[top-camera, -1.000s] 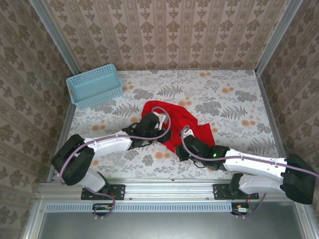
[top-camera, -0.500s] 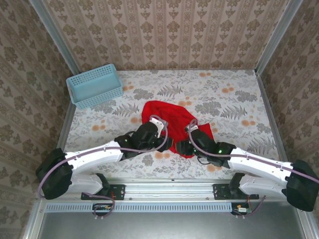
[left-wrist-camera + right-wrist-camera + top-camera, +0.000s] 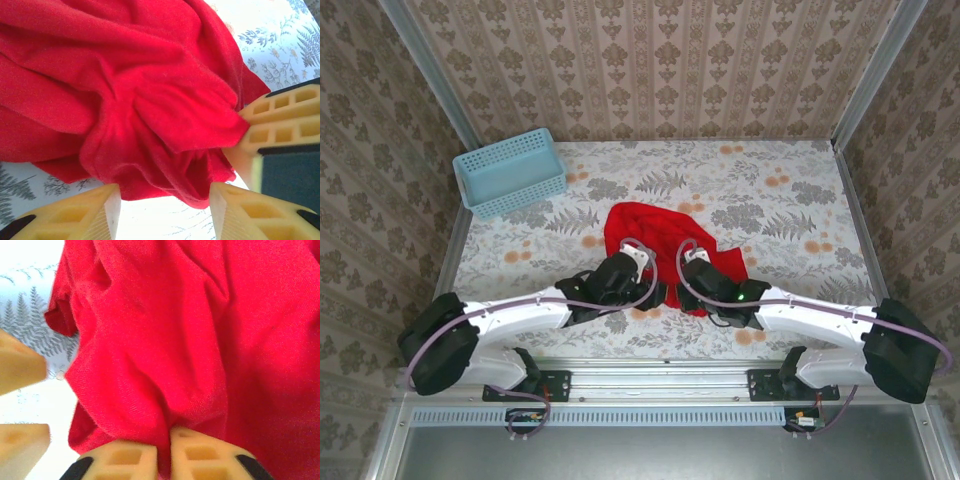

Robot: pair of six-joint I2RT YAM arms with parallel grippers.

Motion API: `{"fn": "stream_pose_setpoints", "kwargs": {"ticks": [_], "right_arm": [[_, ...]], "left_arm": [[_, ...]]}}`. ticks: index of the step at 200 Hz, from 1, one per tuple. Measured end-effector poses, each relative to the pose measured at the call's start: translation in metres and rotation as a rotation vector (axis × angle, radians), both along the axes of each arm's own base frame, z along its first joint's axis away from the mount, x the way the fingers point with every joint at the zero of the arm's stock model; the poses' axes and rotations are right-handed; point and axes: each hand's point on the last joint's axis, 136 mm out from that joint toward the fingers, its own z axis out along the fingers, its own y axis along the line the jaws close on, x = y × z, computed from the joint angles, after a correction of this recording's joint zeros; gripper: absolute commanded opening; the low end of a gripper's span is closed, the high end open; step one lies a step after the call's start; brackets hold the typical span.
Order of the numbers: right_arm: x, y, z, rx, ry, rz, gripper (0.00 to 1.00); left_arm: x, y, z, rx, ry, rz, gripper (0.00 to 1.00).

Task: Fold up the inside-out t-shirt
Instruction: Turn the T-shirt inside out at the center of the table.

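The bunched inside-out t-shirt (image 3: pixel 660 235) lies mid-table (image 3: pixel 790 190), its long axis slanting from upper left to lower right of the overhead frame. I cannot tell which end is the neck. My right gripper (image 3: pixel 164 450) pinches a fold of its lower edge, and my left gripper (image 3: pixel 164 202) stands spread around the hem beside it. A second ago my left wrist lay farther up the overhead frame, over the cloth.

Bare tabletop (image 3: pixel 800 190) lies open at upper right; a blue basket (image 3: pixel 510 172) blocks upper left, the t-shirt (image 3: pixel 655 225) the centre.
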Motion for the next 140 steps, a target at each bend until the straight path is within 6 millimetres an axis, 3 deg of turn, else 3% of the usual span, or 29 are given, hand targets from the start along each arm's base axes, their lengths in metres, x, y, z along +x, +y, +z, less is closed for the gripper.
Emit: {"fn": "stream_pose_setpoints", "kwargs": {"ticks": [42,62,99,140], "right_arm": [[-0.001,0.006,0.025,0.097,-0.039,0.01,0.06],[-0.004,0.007,0.028,0.135,-0.042,0.011,0.03],[-0.007,0.007,0.025,0.15,-0.022,0.007,0.01],[-0.002,-0.007,0.044,0.195,-0.055,-0.031,0.0]], "left_arm": [[-0.002,-0.011,-0.013,0.025,0.025,-0.02,0.57],[0.002,-0.016,-0.013,0.027,0.024,-0.018,0.55],[0.012,-0.022,-0.023,0.053,0.043,0.0,0.31],[0.016,-0.014,-0.028,0.083,0.038,0.018,0.03]]}}
